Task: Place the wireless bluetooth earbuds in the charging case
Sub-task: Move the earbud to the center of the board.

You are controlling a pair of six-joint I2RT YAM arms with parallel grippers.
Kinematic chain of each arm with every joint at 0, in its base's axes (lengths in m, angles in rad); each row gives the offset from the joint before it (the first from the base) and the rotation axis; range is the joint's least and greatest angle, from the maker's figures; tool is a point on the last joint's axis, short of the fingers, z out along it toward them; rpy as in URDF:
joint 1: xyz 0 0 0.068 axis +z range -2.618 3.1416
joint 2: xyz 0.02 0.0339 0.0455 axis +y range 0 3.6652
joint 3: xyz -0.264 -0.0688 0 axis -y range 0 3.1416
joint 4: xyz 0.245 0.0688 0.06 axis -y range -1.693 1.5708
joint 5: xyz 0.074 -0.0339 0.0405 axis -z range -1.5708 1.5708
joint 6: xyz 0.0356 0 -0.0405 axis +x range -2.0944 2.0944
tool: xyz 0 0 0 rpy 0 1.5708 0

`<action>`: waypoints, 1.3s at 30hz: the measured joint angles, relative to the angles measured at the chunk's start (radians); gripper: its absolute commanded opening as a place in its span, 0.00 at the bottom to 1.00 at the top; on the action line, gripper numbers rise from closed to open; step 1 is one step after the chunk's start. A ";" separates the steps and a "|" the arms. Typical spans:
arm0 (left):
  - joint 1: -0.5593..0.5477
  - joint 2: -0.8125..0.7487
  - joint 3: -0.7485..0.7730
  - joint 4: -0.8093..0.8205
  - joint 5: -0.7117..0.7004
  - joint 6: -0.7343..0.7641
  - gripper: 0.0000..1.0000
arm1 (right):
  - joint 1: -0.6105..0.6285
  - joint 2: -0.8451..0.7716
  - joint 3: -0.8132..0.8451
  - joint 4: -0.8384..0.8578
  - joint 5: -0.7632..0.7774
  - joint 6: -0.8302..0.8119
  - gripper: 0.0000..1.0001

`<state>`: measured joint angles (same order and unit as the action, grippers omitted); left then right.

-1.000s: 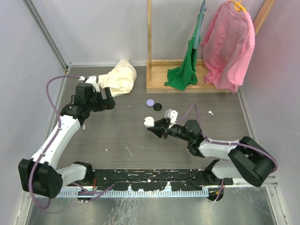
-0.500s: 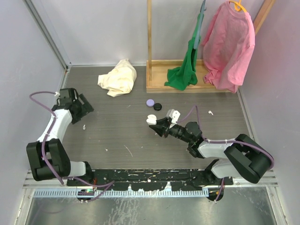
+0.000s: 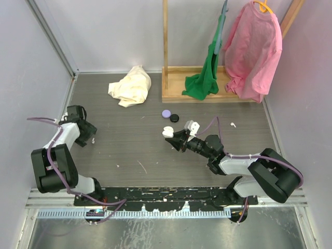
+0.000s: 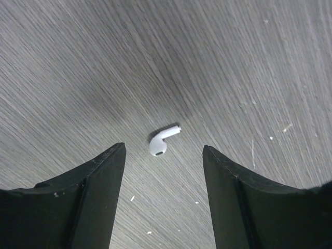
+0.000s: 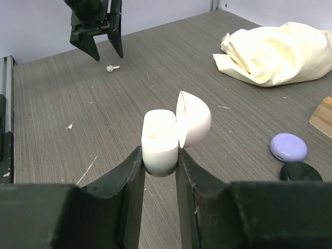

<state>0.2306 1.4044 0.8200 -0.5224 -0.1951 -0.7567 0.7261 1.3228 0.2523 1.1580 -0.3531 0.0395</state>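
Top view: left gripper [image 3: 87,135] low near the table's [image 3: 135,150] left edge, a white earbud [image 3: 93,140] at its tips. Right gripper [image 3: 175,139] mid-table, with a purple and a black round object near it.

Left wrist: jaws apart. The earbud lies flat between them, touching neither.

Right wrist: fingers clamped on the glossy white charging case [image 5: 160,142], lid hinged open.
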 measured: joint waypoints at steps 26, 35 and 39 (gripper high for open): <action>0.001 0.119 0.002 0.004 0.002 -0.012 0.07 | 0.000 0.000 0.000 -0.015 0.001 0.015 0.01; -0.102 0.148 0.035 0.008 0.078 0.091 0.07 | 0.000 0.000 0.000 -0.016 0.005 0.015 0.01; -0.251 0.183 0.072 0.007 0.121 0.146 0.07 | 0.000 -0.001 0.000 -0.016 0.023 0.014 0.01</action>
<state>-0.0200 1.5871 0.8921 -0.5152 -0.0746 -0.6102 0.7265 1.3216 0.2527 1.1416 -0.3302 0.0536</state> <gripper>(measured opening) 0.135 0.328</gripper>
